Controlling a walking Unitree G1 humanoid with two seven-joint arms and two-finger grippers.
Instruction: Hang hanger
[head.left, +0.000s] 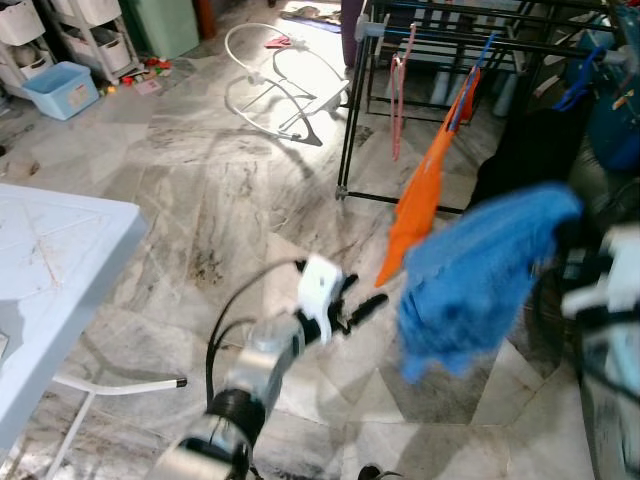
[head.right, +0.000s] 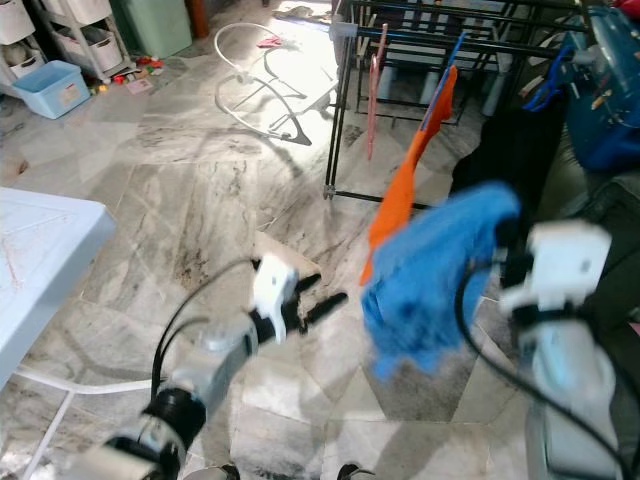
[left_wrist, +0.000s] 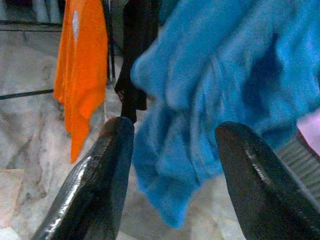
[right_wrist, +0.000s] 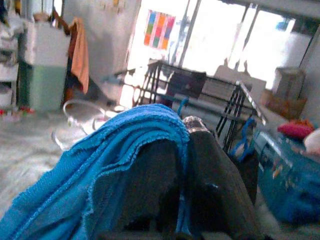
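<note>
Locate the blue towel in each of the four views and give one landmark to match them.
Left eye view: blue towel right of centre, at the right arm.
Right eye view: centre-right.
Left wrist view: beyond the open left gripper, upper right.
Right wrist view: draped over the right gripper, lower left.
Shared landmark: the black drying rack.

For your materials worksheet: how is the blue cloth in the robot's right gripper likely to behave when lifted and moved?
Probably floppy: the blue cloth droops in folds below the right gripper. Likely light, since a fingertip pinch seems to carry it. Its loose hem may swing toward the orange garment.
</note>
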